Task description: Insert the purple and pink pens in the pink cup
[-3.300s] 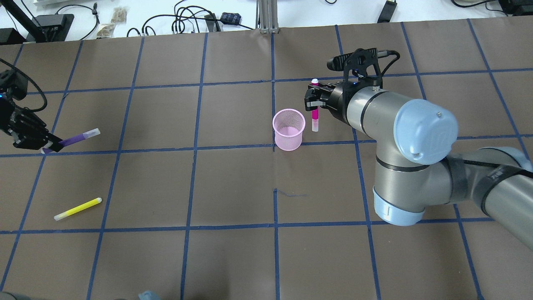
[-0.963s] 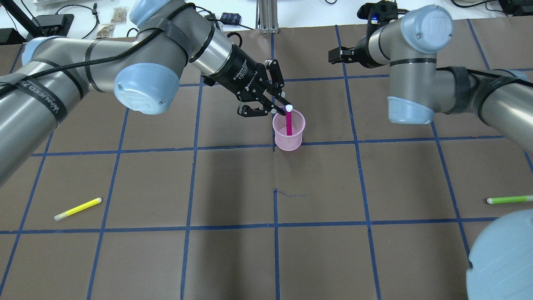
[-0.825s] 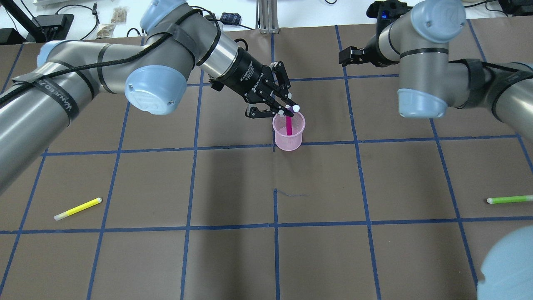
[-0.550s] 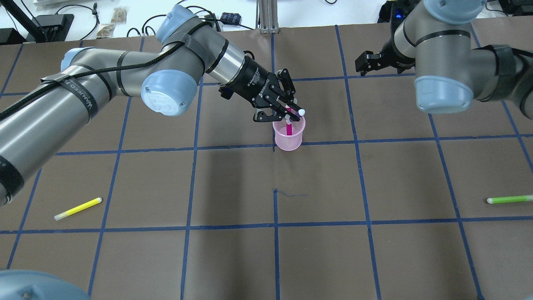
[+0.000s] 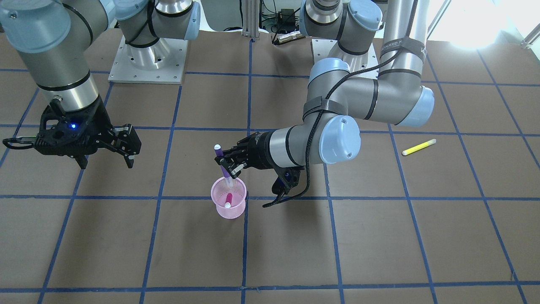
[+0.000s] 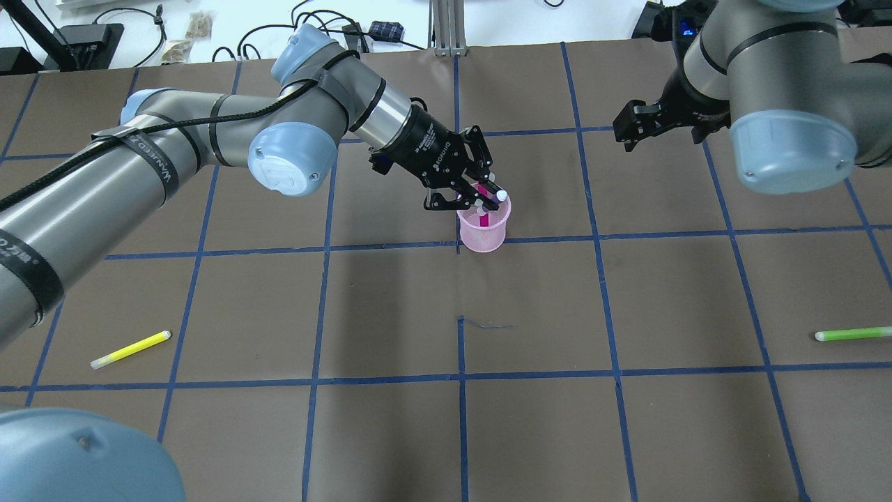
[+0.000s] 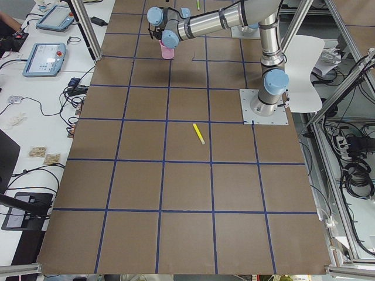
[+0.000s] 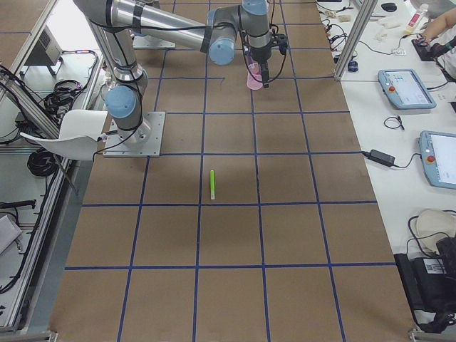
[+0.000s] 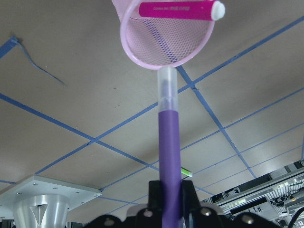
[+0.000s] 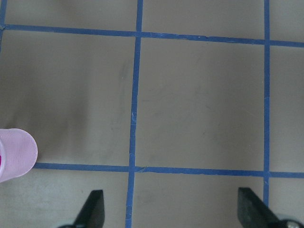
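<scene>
The pink mesh cup (image 6: 481,237) stands near the table's middle, also seen in the front view (image 5: 219,207). The pink pen (image 6: 483,218) leans inside it, also seen in the left wrist view (image 9: 175,9). My left gripper (image 6: 481,195) is shut on the purple pen (image 5: 222,162) and holds it tilted above the cup. The pen's clear end (image 9: 167,88) is at the cup's rim (image 9: 142,57). My right gripper (image 6: 637,129) is open and empty, well to the right of the cup; its fingers (image 10: 92,209) frame bare table.
A yellow pen (image 6: 130,348) lies at the front left of the table. A green pen (image 6: 851,335) lies at the front right. Cables and boxes lie beyond the table's far edge. The robot bases (image 5: 145,59) stand behind the cup in the front view.
The pink pen went from my right gripper into the cup. My left gripper brought the purple pen from the far left to the cup's rim. The right arm has drawn back to the right.
</scene>
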{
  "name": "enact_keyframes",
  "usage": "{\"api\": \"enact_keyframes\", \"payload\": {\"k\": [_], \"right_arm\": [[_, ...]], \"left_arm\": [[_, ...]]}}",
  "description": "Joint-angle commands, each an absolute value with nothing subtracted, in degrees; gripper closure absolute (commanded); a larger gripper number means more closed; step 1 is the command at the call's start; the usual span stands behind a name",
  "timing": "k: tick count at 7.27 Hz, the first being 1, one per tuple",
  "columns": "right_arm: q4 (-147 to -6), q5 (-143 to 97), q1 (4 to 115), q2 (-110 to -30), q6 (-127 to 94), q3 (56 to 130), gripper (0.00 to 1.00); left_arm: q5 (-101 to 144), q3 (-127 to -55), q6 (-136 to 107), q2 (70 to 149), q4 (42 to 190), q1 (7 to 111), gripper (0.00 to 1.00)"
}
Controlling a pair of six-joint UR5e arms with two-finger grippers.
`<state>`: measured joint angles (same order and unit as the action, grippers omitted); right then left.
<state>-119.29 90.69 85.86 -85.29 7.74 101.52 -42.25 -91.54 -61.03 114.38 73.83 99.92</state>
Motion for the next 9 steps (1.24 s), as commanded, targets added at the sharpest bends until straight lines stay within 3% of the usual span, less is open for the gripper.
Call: {"api": "enact_keyframes", "payload": {"k": [1, 2, 4, 9], "right_arm": [[-119.36, 91.05, 85.87, -84.64, 8.0, 101.43, 0.0], [-119.44, 91.05, 85.87, -84.64, 8.0, 101.43, 0.0], [-118.49, 90.97, 85.87, -84.73, 7.91, 99.42, 0.0], [-93.46, 90.27, 91.93, -87.87, -2.37, 87.2, 0.0]], "left_arm": [[-42.28, -91.14, -61.0, 114.61, 73.74, 99.67, 0.46], [-42.36, -91.14, -61.0, 114.52, 72.78, 99.67, 0.46], [-45.41, -90.53, -59.52, 112.08, 72.16, 97.93, 0.36], [-63.3, -88.68, -37.26, 98.38, 79.13, 93.52, 0.37]]}}
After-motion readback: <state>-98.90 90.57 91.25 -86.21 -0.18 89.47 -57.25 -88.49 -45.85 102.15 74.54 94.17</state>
